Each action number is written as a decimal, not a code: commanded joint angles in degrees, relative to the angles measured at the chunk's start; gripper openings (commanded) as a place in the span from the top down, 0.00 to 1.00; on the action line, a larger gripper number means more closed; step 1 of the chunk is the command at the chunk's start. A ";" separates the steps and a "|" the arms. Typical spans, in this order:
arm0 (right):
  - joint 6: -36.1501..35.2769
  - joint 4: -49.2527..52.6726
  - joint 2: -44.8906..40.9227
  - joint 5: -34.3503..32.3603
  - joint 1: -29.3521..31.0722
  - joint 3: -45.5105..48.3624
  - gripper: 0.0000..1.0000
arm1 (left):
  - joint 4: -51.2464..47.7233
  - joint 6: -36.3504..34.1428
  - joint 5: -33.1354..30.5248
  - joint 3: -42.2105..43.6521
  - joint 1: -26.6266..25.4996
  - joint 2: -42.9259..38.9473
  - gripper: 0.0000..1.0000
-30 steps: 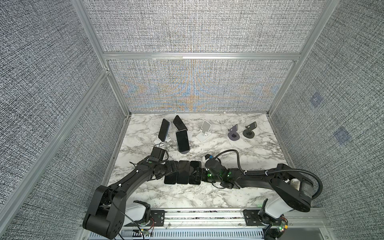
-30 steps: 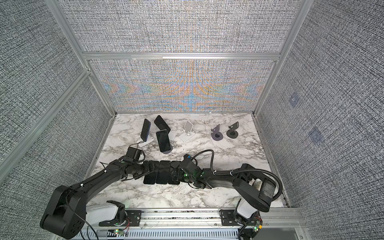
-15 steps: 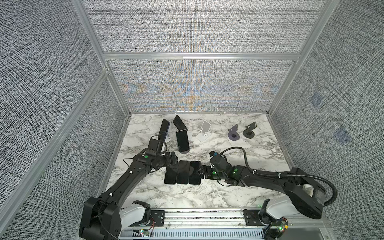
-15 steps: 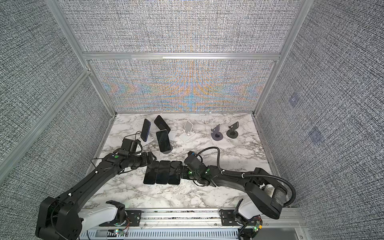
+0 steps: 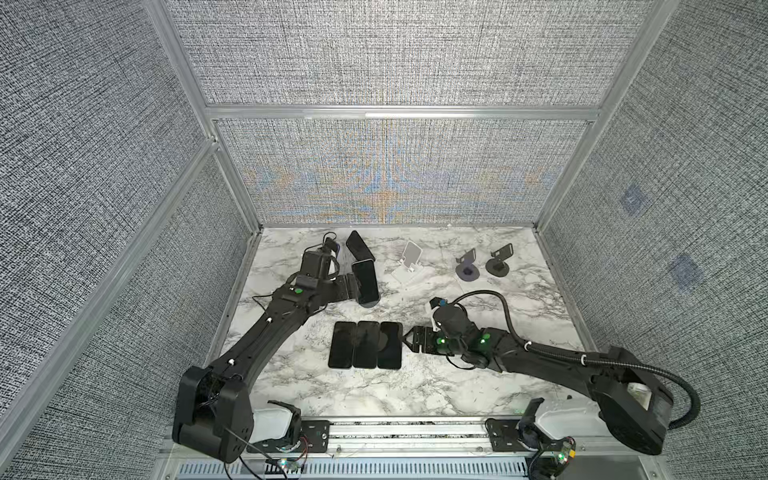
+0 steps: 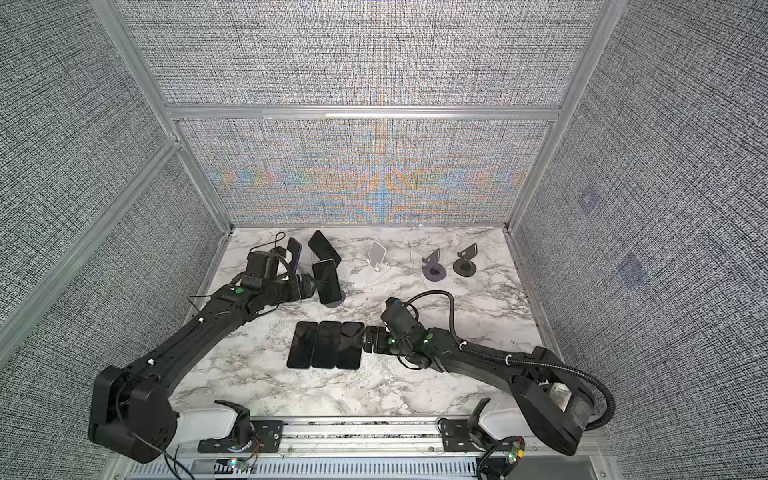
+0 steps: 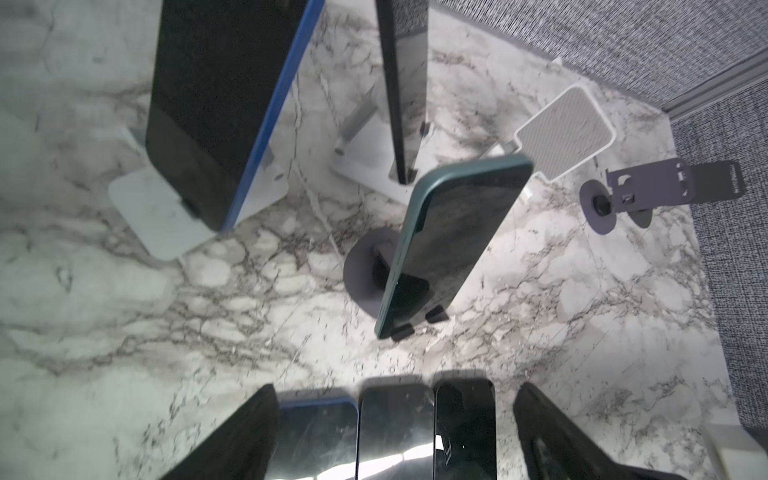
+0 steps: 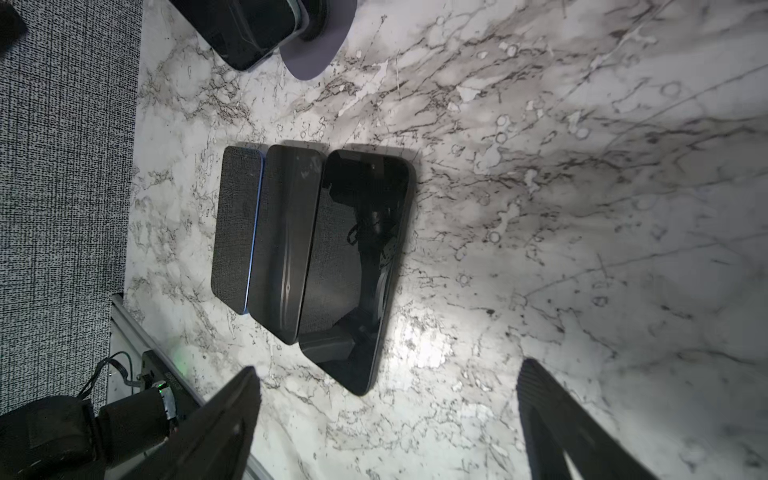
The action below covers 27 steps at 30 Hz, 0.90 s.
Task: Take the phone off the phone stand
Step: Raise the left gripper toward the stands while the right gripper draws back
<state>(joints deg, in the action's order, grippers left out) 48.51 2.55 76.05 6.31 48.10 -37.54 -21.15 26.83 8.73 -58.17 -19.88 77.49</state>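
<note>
Closest to us on the desk (image 5: 299, 386), three flat phones (image 5: 365, 344) lie face up, side by side with their long edges touching. We judge that these are already off their stands. Just beside the rightmost of them sits the right pincer (image 5: 411, 340), jaws spread wide with nothing between them; the right wrist view shows bare marble and all three flat phones ahead of its fingers.

Farther in, toward the left wall, the left pincer (image 5: 352, 287) is also spread open and empty. It is close beside the teal phone (image 7: 453, 237) but not around it, and we cannot tell whether it touches. That phone leans back on a dark round stand (image 7: 361, 270), its lower edge caught on the stand's two small lips. We take it as the next one to lift.

Behind it are the blue-edged phone (image 7: 216, 104) on a pale stand (image 7: 166, 216) and the black phone (image 7: 395, 104) on a second pale stand (image 7: 361, 164), both upright.

Along the back, to the right, a white stand (image 5: 409, 262), a grey stand (image 5: 467, 269) and a black stand (image 5: 500, 266) are empty.

So we reckon the work is about half done, with three phones down and three left on stands. The grasp on the teal phone is not yet made.
</note>
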 commanded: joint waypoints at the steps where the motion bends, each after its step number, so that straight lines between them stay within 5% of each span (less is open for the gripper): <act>1: -0.65 1.81 -1.21 0.02 -0.63 0.93 0.13 | 0.65 -0.78 -1.50 -3.98 -0.27 3.22 0.10; 11: 0.53 0.62 -4.77 -1.24 -2.09 3.83 0.13 | -0.39 5.17 -22.69 -10.50 -9.05 10.82 0.03; 27: 0.45 -0.69 -9.05 -0.42 -4.79 8.34 0.14 | 1.71 8.03 -27.96 -17.30 -12.38 22.40 0.01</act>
<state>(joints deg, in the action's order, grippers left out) 48.97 2.81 67.40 5.91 43.48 -29.61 -19.03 34.52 -18.04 -74.30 -32.36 98.72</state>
